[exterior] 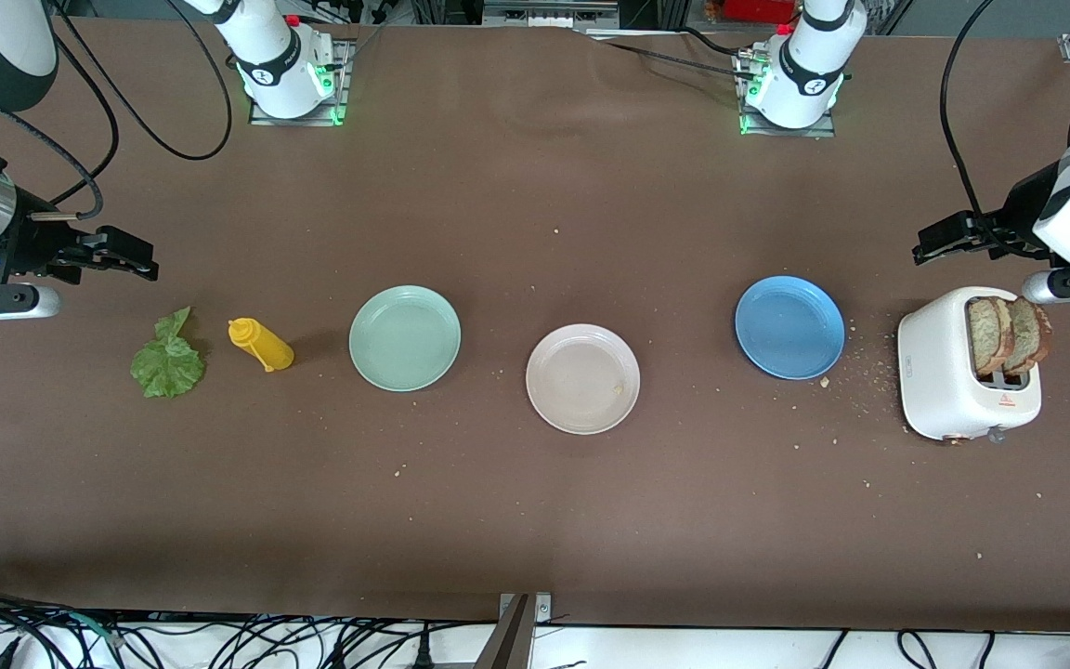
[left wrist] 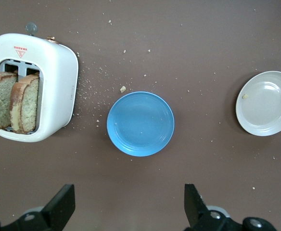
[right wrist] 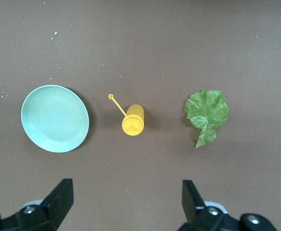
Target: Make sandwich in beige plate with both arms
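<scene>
The beige plate (exterior: 582, 378) (left wrist: 266, 103) lies empty mid-table. Two slices of brown bread (exterior: 1009, 334) (left wrist: 13, 102) stand upright in the slots of a white toaster (exterior: 953, 386) (left wrist: 54, 72) at the left arm's end. A green lettuce leaf (exterior: 167, 358) (right wrist: 206, 113) lies flat on the table at the right arm's end. My left gripper (exterior: 939, 243) (left wrist: 129, 204) hovers open and empty above the table beside the toaster. My right gripper (exterior: 131, 258) (right wrist: 128, 202) hangs open and empty over the table near the lettuce.
A yellow squeeze bottle (exterior: 261, 344) (right wrist: 132, 120) lies on its side between the lettuce and a mint-green plate (exterior: 405, 337) (right wrist: 55, 118). A blue plate (exterior: 789, 326) (left wrist: 140, 123) sits between the beige plate and the toaster. Crumbs are scattered round the toaster.
</scene>
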